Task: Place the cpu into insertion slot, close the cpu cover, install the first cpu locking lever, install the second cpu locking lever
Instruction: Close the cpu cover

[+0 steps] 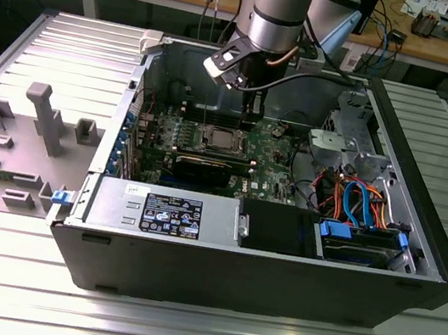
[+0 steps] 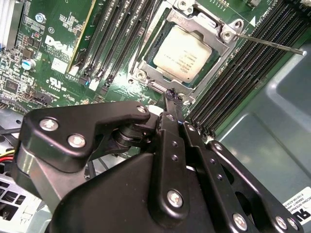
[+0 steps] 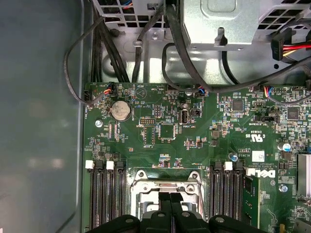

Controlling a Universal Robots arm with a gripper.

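Note:
The cpu point(image 2: 183, 48), a silvery square chip, lies flat in the insertion slot point(image 2: 146, 68) on the green motherboard. The cpu cover point(image 2: 206, 23), a silver frame, lies down around the chip. A thin metal locking lever point(image 2: 272, 42) juts out from one socket corner over the memory slots. My gripper point(image 2: 171, 96) is shut, its black fingers pressed together with nothing between them, the tips just off the socket's edge. In the exterior view the gripper point(image 1: 252, 114) hangs inside the case just behind the cpu point(image 1: 222, 140). In the first wrist view the fingers point(image 3: 170, 204) cover part of the insertion slot point(image 3: 141, 187).
Black memory slots point(image 2: 233, 73) flank the socket on both sides. Cables point(image 3: 175, 43) and a metal drive cage point(image 1: 340, 144) sit beyond the board. The case wall point(image 3: 39, 121) runs close alongside. A grey fixture plate point(image 1: 31, 135) lies at the exterior view's left.

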